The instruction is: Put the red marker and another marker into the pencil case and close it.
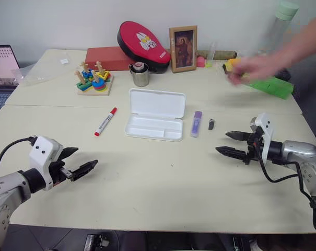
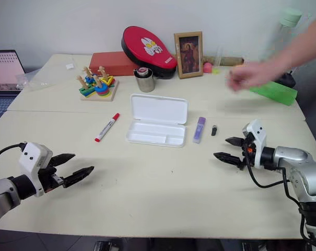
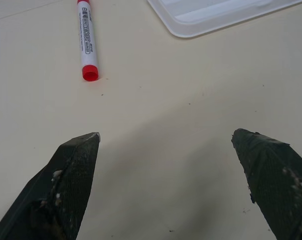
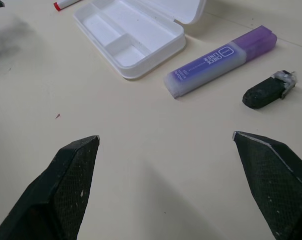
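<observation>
**Both grippers wide open above the table, case lying open between the markers**

We see the flat white plastic pencil case (image 1: 154, 116) lying open at the middle of the pale table (image 1: 163, 188), its lid folded back and its tray empty. The slim white-barrelled red marker (image 1: 105, 121) lies on the table to the case's left, apart from it. The short lavender marker (image 1: 197, 123) lies just beside the case's right edge, with a tiny dark grey piece (image 1: 211, 124) next to it.

Our left gripper (image 1: 78, 161) hovers near the front left of the table, fingers spread wide, holding nothing. Our right gripper (image 1: 232, 143) hangs at the front right, equally wide and empty.

A person's hand (image 1: 252, 68) reaches over the far right of the table.
</observation>
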